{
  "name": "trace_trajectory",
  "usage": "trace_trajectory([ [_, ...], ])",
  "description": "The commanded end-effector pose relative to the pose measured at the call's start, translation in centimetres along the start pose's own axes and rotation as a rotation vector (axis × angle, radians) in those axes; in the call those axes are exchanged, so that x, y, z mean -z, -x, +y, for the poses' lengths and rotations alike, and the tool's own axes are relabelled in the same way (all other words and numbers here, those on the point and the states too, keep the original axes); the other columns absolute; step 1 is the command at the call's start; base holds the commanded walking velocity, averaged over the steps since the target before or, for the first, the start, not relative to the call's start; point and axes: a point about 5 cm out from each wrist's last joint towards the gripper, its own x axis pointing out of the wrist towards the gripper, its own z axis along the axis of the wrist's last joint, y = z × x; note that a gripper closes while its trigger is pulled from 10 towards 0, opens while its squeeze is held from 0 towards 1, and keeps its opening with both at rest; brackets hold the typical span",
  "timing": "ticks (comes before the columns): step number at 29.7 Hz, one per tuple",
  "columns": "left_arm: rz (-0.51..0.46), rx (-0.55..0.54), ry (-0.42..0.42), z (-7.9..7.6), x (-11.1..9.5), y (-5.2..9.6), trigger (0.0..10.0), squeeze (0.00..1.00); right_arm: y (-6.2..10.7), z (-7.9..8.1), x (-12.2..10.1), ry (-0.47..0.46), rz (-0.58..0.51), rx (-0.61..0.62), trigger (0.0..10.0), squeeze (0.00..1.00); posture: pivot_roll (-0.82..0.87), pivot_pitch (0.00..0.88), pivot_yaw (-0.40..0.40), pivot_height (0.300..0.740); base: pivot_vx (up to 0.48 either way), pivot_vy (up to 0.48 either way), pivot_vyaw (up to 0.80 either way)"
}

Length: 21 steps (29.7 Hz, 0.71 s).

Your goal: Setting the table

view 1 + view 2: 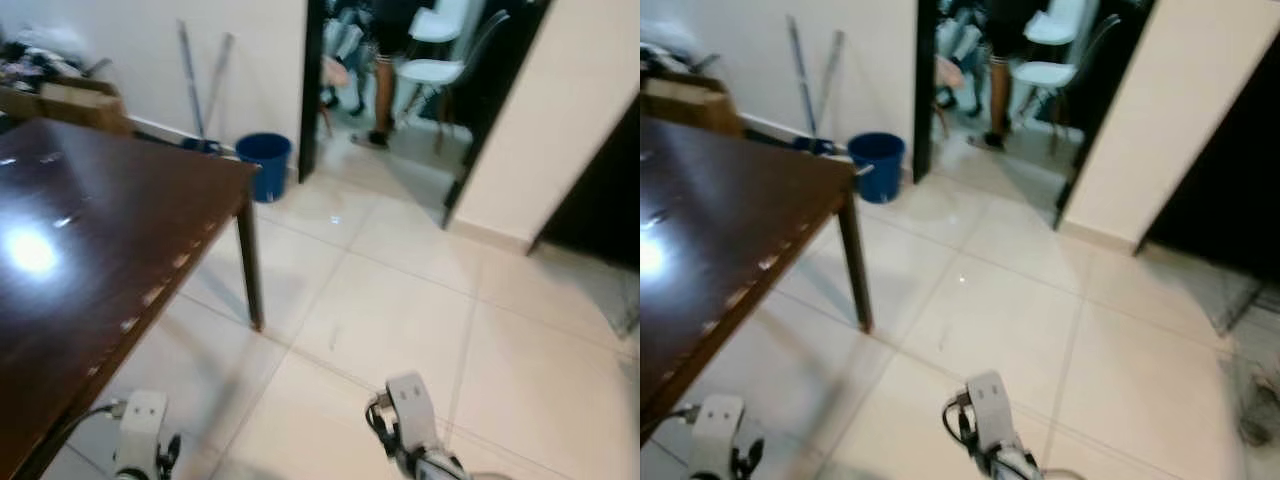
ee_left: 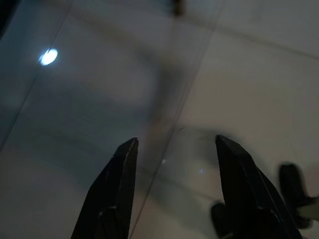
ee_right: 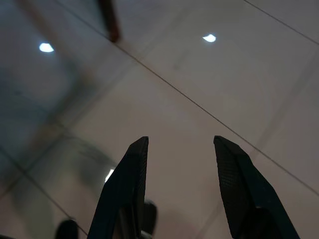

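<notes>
The dark wooden table (image 1: 110, 230) stands at the left, its near part bare. The left gripper (image 2: 174, 149) and right gripper (image 3: 180, 144) hang low over the tiled floor (image 1: 420, 300), both spread open and holding nothing. Walking on, the robot might hit the table leg (image 1: 250, 265). No writing is readable

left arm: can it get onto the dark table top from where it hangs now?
Probably yes. The left gripper hangs open over floor tiles, empty, beside the table edge; nothing blocks lifting it.
</notes>
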Motion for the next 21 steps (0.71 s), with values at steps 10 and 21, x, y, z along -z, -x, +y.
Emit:
trace_trajectory([
  [10, 0.006, 0.04, -0.006, -0.7, 0.62, -0.09, 10.0, 0.0, 0.03, -0.21, 0.59, -0.003, 0.012, 0.018, 10.0, 0.0, 0.0, 0.0, 0.067, 0.74, 0.0, 0.0, -0.79],
  [21, 0.01, 0.048, -0.004, -0.74, 0.78, -0.24, 10.0, 0.0, -0.09, -0.23, 0.64, 0.001, 0.009, 0.016, 10.0, 0.0, -0.01, 0.0, 0.065, 0.74, 0.0, 0.0, -0.79],
])
